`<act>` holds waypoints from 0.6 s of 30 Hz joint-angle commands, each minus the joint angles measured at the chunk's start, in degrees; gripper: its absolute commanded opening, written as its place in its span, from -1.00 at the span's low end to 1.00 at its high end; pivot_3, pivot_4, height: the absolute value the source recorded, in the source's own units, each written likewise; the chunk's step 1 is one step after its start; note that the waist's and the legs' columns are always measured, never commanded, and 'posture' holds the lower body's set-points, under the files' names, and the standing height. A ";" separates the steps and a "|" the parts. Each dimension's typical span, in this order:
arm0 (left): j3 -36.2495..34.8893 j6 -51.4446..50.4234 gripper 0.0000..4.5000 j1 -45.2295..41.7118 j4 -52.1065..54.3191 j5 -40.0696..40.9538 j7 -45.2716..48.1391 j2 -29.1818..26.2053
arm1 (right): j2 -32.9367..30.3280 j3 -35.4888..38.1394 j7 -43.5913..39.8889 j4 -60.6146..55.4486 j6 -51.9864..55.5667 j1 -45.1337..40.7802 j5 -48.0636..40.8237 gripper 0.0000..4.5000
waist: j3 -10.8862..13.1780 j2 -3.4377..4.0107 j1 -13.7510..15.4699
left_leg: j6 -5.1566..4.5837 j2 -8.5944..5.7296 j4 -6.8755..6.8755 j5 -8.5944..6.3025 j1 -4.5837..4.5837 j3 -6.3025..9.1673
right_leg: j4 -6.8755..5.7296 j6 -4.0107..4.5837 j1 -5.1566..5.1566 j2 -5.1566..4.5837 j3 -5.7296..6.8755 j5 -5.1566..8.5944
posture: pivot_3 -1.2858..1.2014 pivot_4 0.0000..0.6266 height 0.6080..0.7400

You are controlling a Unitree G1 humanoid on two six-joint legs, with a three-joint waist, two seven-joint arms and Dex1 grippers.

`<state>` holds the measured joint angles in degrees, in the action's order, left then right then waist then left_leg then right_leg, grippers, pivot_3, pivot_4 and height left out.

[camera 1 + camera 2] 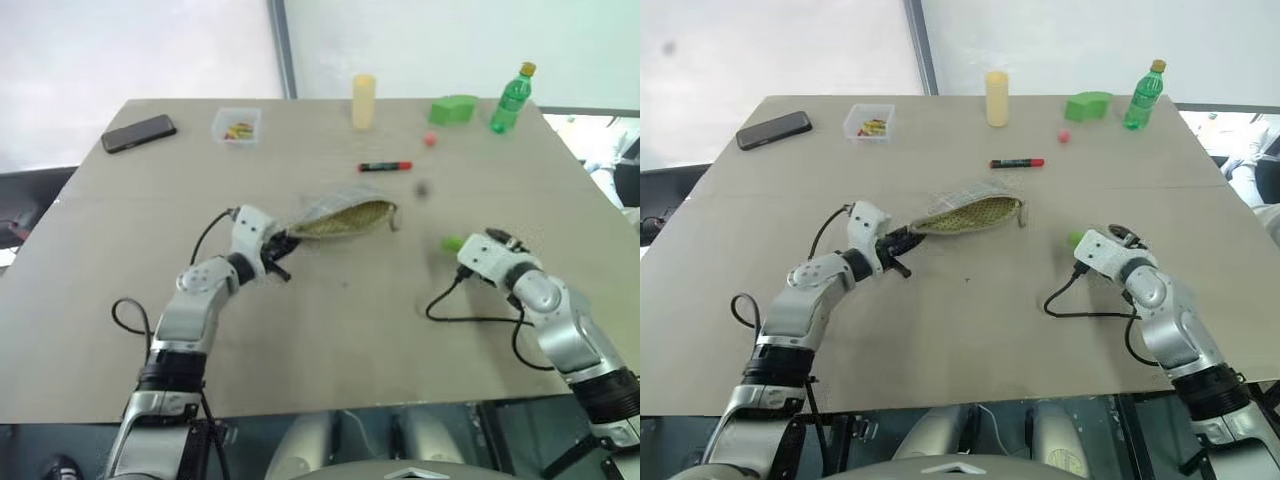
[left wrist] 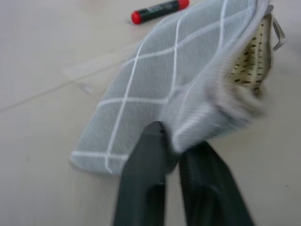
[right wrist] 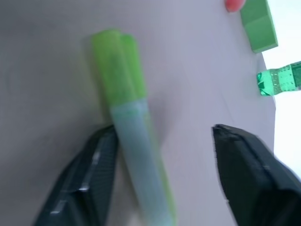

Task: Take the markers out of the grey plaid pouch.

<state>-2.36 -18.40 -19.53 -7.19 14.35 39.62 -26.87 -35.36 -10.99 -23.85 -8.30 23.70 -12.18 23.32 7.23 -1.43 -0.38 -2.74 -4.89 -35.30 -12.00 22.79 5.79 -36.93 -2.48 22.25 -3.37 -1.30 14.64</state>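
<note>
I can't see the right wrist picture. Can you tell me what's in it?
A bright green marker lies on the table between the right gripper's open black fingers. A green bottle and a green block sit farther off.

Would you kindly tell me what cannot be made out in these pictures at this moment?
- Inside of the grey plaid pouch: its own fabric hides it, head views; any remaining contents cannot be told.
- Green marker: blurred, lower end cut off, right wrist view; whether it touches the right pincer is unclear.
- Contents of the clear box: too small.
- Left pincer: blurred; grip unclear.
</note>
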 commanded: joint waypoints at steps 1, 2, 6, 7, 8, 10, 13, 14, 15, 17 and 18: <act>-2.34 -1.34 0.08 0.69 4.42 3.07 1.59 -1.20 | 2.97 2.37 -3.81 -5.87 2.58 3.78 -6.23 1.00 | 0.01 0.01 0.16 | 0.00 0.02 0.02 0.00 0.01 0.05 | 0.02 0.01 -0.01 0.01 0.06 0.01 | 0.03 -0.52 1.00; -2.69 -1.85 0.24 0.89 4.90 3.89 1.88 -1.17 | 4.12 3.83 -4.40 -8.05 3.44 4.32 -8.26 1.00 | 0.02 0.02 0.23 | 0.00 0.05 0.03 0.00 0.01 0.07 | 0.04 0.01 -0.01 0.03 0.07 0.01 | 0.03 -0.52 1.00; -3.05 -1.84 0.49 2.96 7.49 5.55 4.07 -2.01 | 9.52 9.80 -7.04 -18.11 8.63 6.69 -18.35 1.00 | 0.19 0.23 -0.04 | -0.01 0.06 0.05 0.00 0.04 0.07 | 0.05 0.00 0.01 0.03 0.04 0.00 | 0.03 -0.52 1.00; -3.55 -2.00 0.49 4.23 8.59 6.44 5.13 -2.57 | 10.64 11.38 -7.67 -21.38 10.30 7.89 -21.04 1.00 | 0.23 0.28 -0.05 | -0.01 0.06 0.05 0.00 0.06 0.07 | 0.05 0.01 0.03 0.03 0.04 0.00 | 0.03 -0.52 1.00; -4.41 -1.54 0.49 5.87 9.84 7.53 6.72 -3.36 | 11.38 13.22 -8.03 -24.79 12.35 9.35 -23.43 1.00 | 0.27 0.35 -0.10 | -0.01 0.06 0.05 0.00 0.08 0.07 | 0.07 0.01 0.03 0.03 0.03 0.00 | 0.03 -0.52 1.00; -6.38 -1.28 0.49 8.81 11.72 9.62 8.95 -4.95 | 11.61 16.52 -9.34 -30.30 15.91 12.48 -27.64 1.00 | 0.31 0.41 -0.01 | -0.02 0.06 0.11 0.00 0.12 0.07 | 0.13 0.01 0.06 0.01 0.01 0.01 | 0.03 -0.52 1.00; -10.68 -1.83 0.49 13.84 14.58 12.64 11.45 -7.83 | 9.69 23.90 -12.41 -37.27 21.08 18.44 -34.15 1.00 | 0.35 0.43 0.40 | -0.04 0.04 0.13 -0.02 0.24 0.07 | 0.18 0.02 0.17 -0.01 0.03 0.01 | 0.03 -0.52 1.00; -12.01 -1.62 0.49 15.68 15.47 13.18 12.26 -8.94 | 8.43 26.38 -13.59 -39.08 22.29 20.60 -35.80 1.00 | 0.36 0.45 0.64 | -0.03 0.04 0.14 -0.05 0.29 0.07 | 0.20 0.02 0.20 -0.02 0.04 0.01 | 0.03 -0.52 1.00; -13.64 -1.93 0.49 17.68 16.34 14.00 12.97 -10.09 | 7.11 29.18 -14.70 -40.55 23.17 22.79 -37.25 1.00 | 0.38 0.47 0.91 | -0.02 0.04 0.15 -0.07 0.34 0.06 | 0.20 0.03 0.25 -0.04 0.03 0.02 | 0.03 -0.52 1.00; -15.78 -2.53 0.49 20.38 17.47 15.54 13.77 -11.36 | 5.27 32.88 -15.56 -41.75 23.81 25.47 -39.20 1.00 | 0.40 0.51 1.20 | 0.11 0.04 0.12 -0.17 0.38 0.04 | 0.21 0.04 0.28 -0.09 0.03 0.03 | 0.03 -0.52 1.00; -17.06 -2.75 0.49 22.08 18.19 16.07 14.06 -12.10 | 4.07 35.28 -16.77 -42.18 24.33 26.96 -40.83 1.00 | 0.41 0.51 1.24 | 0.13 0.04 0.12 -0.19 0.37 0.01 | 0.21 0.07 0.26 -0.12 0.03 0.06 | 0.03 -0.52 1.00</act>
<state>-16.91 -21.01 1.36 7.49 28.39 52.65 -38.05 -29.98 20.06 -38.75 -47.11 47.44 13.97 -14.37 7.63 -0.92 0.86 -2.61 -4.85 -35.19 -12.19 23.15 5.79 -36.72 -2.28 22.49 -3.49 -1.27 14.78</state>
